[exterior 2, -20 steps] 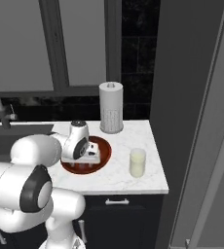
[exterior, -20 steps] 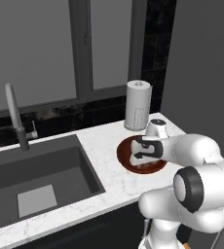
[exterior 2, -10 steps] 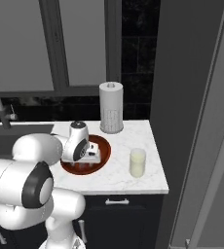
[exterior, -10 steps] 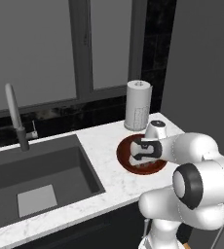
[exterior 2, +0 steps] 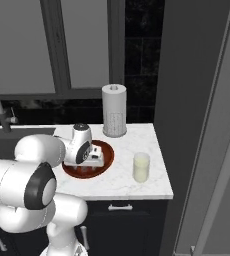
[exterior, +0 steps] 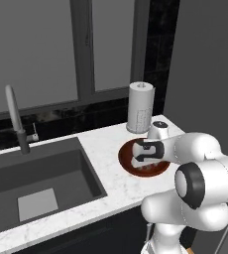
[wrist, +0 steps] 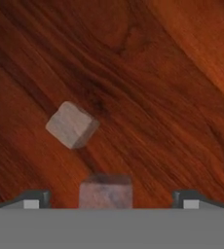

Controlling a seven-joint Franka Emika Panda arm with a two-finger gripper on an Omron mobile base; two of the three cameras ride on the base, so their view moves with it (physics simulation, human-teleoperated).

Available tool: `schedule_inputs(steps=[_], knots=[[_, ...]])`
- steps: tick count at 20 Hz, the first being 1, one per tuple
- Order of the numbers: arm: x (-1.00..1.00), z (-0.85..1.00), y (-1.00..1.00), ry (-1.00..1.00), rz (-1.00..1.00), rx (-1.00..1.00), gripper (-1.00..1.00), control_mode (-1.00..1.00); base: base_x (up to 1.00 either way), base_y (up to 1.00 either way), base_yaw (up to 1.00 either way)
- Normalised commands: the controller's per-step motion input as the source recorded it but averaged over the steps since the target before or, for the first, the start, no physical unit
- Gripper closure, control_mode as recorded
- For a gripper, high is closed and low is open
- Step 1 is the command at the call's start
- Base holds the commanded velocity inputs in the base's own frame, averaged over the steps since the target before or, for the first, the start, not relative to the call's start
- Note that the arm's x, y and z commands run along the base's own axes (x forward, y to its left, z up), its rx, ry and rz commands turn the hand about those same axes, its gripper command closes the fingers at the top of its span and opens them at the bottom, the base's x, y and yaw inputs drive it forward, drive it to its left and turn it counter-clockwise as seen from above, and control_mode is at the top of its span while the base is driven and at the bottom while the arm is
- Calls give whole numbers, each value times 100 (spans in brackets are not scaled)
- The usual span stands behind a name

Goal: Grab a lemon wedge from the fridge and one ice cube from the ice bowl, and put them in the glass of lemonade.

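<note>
Jaws spread wide, the gripper [wrist: 106, 200] sits low in the ice bowl [exterior: 127, 158], straddling one ice cube [wrist: 105, 192] for pickup.

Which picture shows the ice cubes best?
The hand view: two ice cubes lie big and clear on the bowl's wood, one between the open gripper's tips. In the left and right base views the hand covers the bowl's middle, so the cubes are too small to tell.

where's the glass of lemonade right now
The glass of lemonade stands on the white counter near its front right corner in the right base view, just right of the ice bowl and in front of the paper-towel roll.
</note>
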Motion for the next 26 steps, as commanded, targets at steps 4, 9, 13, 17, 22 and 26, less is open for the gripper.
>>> schedule_inputs(steps=[4, 9, 13, 17, 22, 26], knots=[[0, 0, 0, 0, 0, 0, -100, -100, 0, 0, 0], [0, -12, 0, 0, 0, 0, -100, -100, 0, 0, 0], [0, 0, 0, 0, 0, 0, 100, -100, 0, 0, 0], [0, 0, 0, 0, 0, 0, 100, -100, 0, 0, 0], [0, 0, 0, 0, 0, 0, 100, -100, 0, 0, 0], [0, 13, 0, 0, 0, -2, 100, -100, 0, 0, 0]])
